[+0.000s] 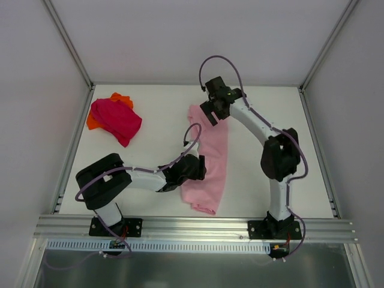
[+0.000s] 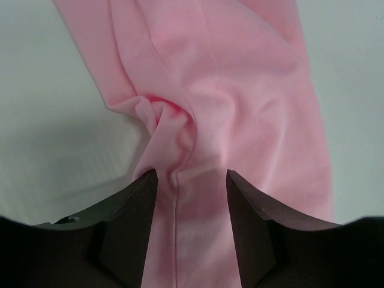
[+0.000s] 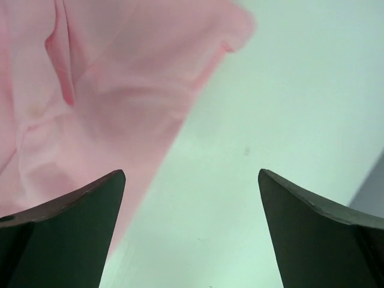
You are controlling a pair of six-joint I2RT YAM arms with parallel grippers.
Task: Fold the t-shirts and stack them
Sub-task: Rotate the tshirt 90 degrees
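The light pink t-shirt lies as a long narrow strip in the middle of the table. My left gripper is at its left edge, about midway along. In the left wrist view the left gripper is closed partway on a fold of the pink cloth, which puckers just ahead of the tips. My right gripper hovers open at the strip's far end. In the right wrist view it is empty, with the pink cloth by its left finger. The magenta t-shirt lies crumpled on the orange t-shirt at the far left.
White walls with metal frame rails bound the table on the left, right and back. An aluminium rail runs along the near edge by the arm bases. Bare white tabletop shows to the right of the pink strip.
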